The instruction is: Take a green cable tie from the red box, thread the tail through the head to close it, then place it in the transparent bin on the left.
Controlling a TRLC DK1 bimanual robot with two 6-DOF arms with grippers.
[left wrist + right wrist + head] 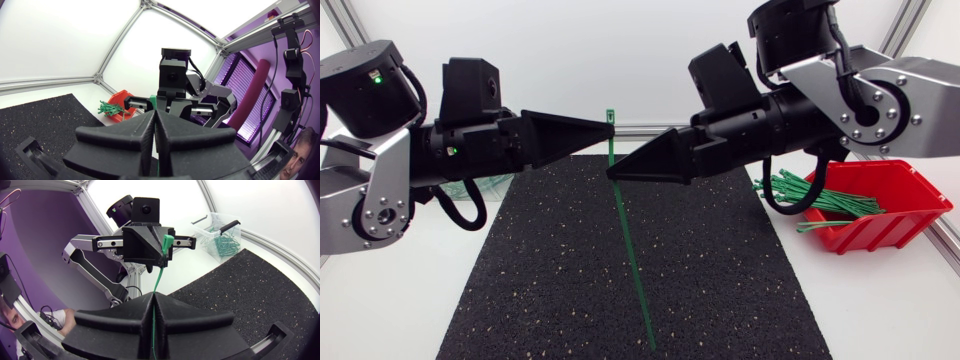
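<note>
A green cable tie (630, 250) hangs above the black mat, its head (610, 115) uppermost and its tail reaching down toward the front edge. My left gripper (610, 128) is shut on the tie just below the head, which shows green at its tip (153, 102). Slightly lower, my right gripper (613, 175) is shut on the strap. In the right wrist view the strap (159, 277) runs from my right gripper (152, 297) up to the head (167, 241) at the left fingers. The red box (895, 210) holds several green ties. The transparent bin (222, 235) also holds ties.
The black speckled mat (550, 290) covers the middle of the table. The red box (120, 99) stands off the mat's right side, under my right arm. The transparent bin is mostly hidden behind my left arm in the head view.
</note>
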